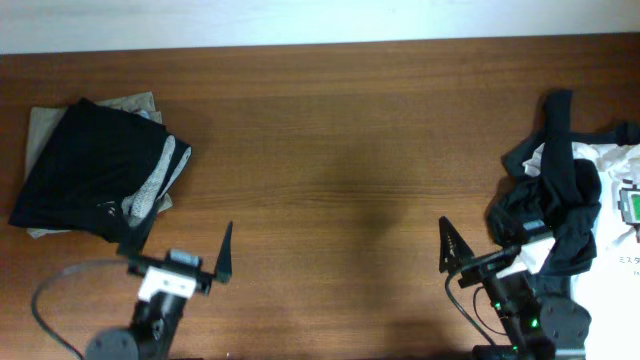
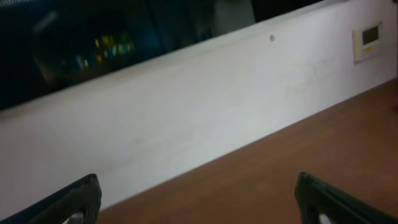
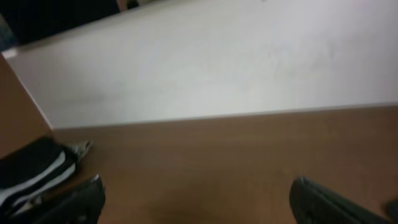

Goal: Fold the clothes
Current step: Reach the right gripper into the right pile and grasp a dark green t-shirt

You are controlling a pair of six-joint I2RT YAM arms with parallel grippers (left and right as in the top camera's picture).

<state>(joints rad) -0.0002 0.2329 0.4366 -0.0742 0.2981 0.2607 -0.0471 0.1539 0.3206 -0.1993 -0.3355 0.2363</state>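
A folded stack of clothes lies at the left of the table, a black garment on top of grey and beige ones. It also shows at the left edge of the right wrist view. A loose heap of clothes, black over white, lies at the right edge. My left gripper is open and empty near the front edge, just below the folded stack. Its wrist view shows only bare table and wall. My right gripper is open and empty, beside the heap's left side.
The wooden table runs between the two piles. A white wall stands behind its far edge. A white printed garment lies at the far right, partly out of frame.
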